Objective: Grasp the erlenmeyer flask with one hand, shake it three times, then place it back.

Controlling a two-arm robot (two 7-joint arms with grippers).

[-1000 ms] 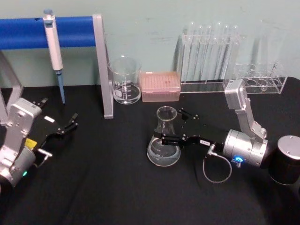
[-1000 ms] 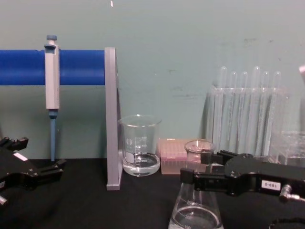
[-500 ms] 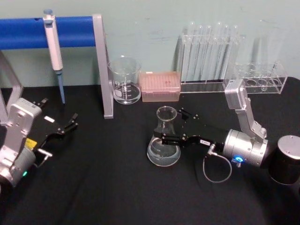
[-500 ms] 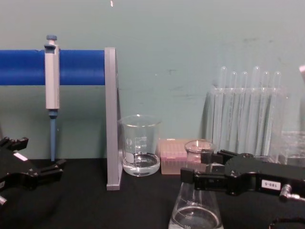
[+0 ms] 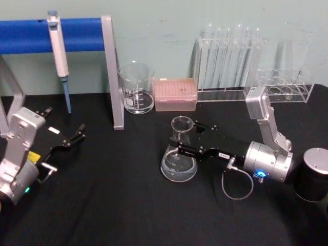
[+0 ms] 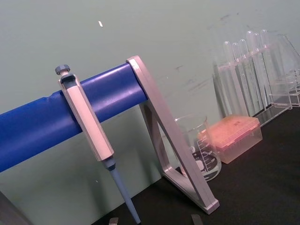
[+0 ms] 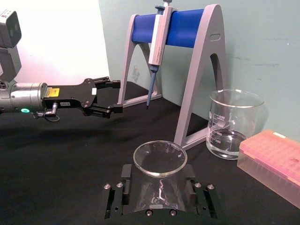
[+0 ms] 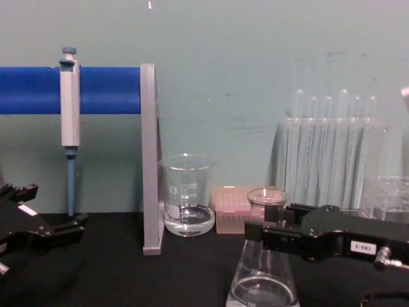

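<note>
Upright on the black table (image 5: pixel 113 205), the flask (image 5: pixel 179 161) stands with its base flat on the cloth, in front of the pink box (image 5: pixel 176 95) and to the right of the stand (image 5: pixel 111 72). The right gripper (image 5: pixel 187 136) reaches in from the right and has the flask between its two jaws at the neck. In the right wrist view both jaws are closing on the glass, one on each side, with the open mouth rising above them. The left gripper (image 7: pixel 117 96) hovers over the left of the table, well apart from the flask, its fingers spread and holding nothing. A pipette (image 5: pixel 58 46) hangs from the stand's blue bar. Near the back wall a beaker (image 5: pixel 136 95) with a little clear liquid stands just beside the box, and a rack (image 5: pixel 228 61) of test tubes lies farther right.
</note>
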